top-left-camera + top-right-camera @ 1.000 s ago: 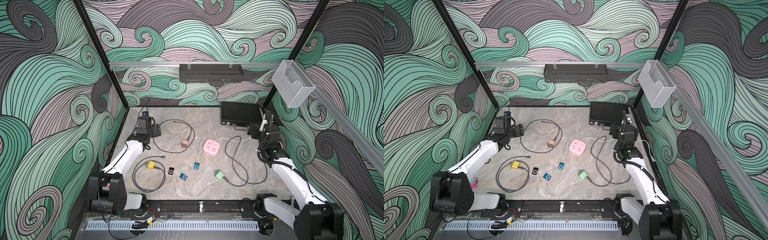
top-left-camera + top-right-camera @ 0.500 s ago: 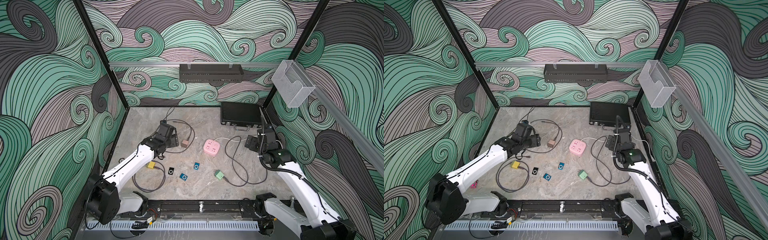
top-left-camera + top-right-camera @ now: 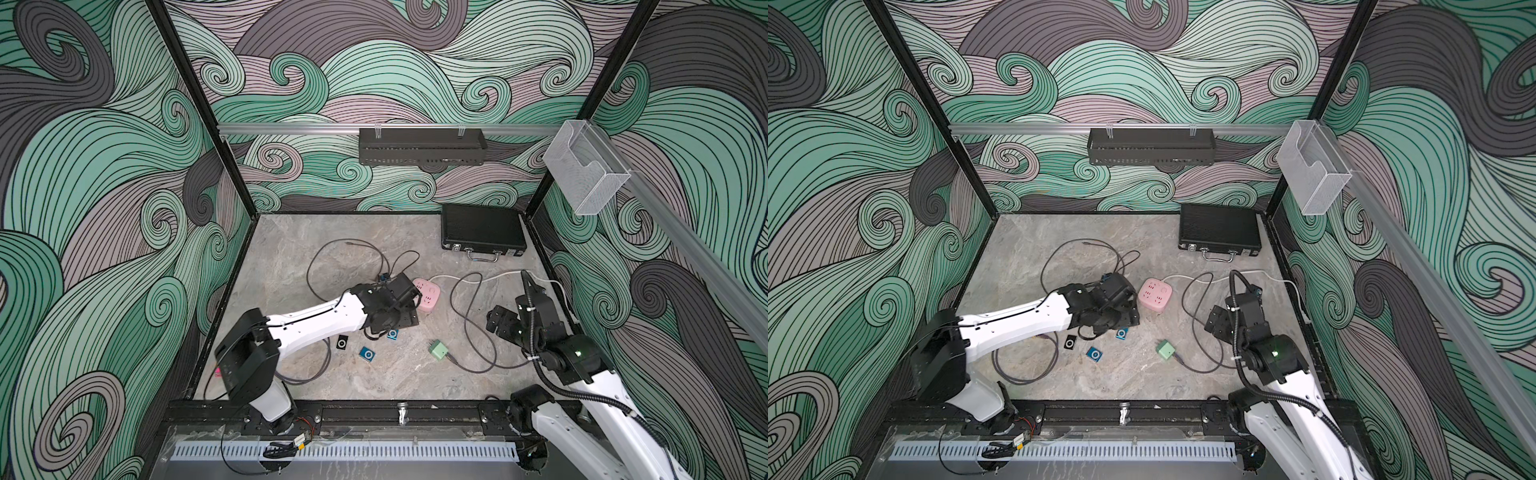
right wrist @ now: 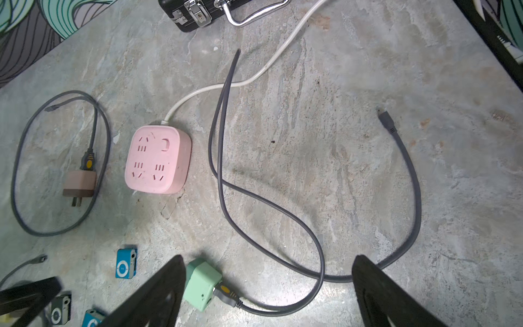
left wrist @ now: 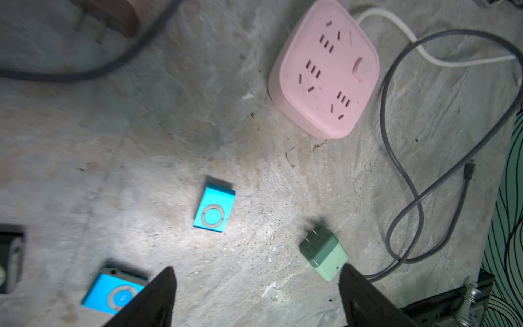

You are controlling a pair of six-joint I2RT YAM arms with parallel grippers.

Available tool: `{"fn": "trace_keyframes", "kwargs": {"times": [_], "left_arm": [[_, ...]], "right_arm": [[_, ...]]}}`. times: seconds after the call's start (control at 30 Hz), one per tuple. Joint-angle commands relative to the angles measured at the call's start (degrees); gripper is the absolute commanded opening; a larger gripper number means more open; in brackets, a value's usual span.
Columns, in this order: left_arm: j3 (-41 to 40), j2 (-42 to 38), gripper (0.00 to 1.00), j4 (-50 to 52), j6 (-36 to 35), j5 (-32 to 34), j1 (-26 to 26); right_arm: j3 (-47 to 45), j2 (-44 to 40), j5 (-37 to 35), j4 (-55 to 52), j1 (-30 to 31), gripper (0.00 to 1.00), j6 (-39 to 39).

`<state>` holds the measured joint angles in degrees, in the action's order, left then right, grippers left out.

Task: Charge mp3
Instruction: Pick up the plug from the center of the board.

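Centre of the table, just on the near side of the pink power strip: left gripper hovers close to the blue mp3 player, jaws wide apart, nothing between them. The player lies flat, face up, clear of its neighbours, a second blue player and a black player, both further left. Right gripper hangs over the grey cable, to the right of the green charger, jaws likewise apart and empty. The charger lies on its side to the right of the players. The grey cable is plugged into it, and the free small plug lies bare on the table further right. Judgement: the step in hand is the approach for pickup, and nothing is connected yet. To do it well, bring the left jaws straight down across the player's two long sides. Grip centred so it does not skid on the stone, and leave the socket edge exposed (which edge that is I cannot make out). The right should take the small plug just behind its head, not the slack cable, so the plug keeps its aim at insertion. After that the charger's prongs go into the strip.
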<state>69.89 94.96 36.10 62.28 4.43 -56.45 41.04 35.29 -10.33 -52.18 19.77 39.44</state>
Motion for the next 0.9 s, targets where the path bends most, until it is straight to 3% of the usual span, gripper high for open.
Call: {"fn": "trace_keyframes", "kwargs": {"times": [0.0, 0.23, 0.87], "left_arm": [[8.1, 6.4, 0.89, 3.8, 4.2, -1.9, -3.3], [20.7, 18.9, 0.91, 10.0, 5.4, -5.2, -6.0], [21.3, 25.5, 0.88, 9.4, 14.3, -15.9, -7.5]], "right_arm": [[-0.7, -3.8, 3.2, -3.1, 0.4, 0.91, 1.6], [-0.7, -8.4, 2.6, -5.7, 0.4, 0.90, 0.4], [-4.3, -10.0, 1.8, -0.1, 0.4, 0.83, 2.0]]}}
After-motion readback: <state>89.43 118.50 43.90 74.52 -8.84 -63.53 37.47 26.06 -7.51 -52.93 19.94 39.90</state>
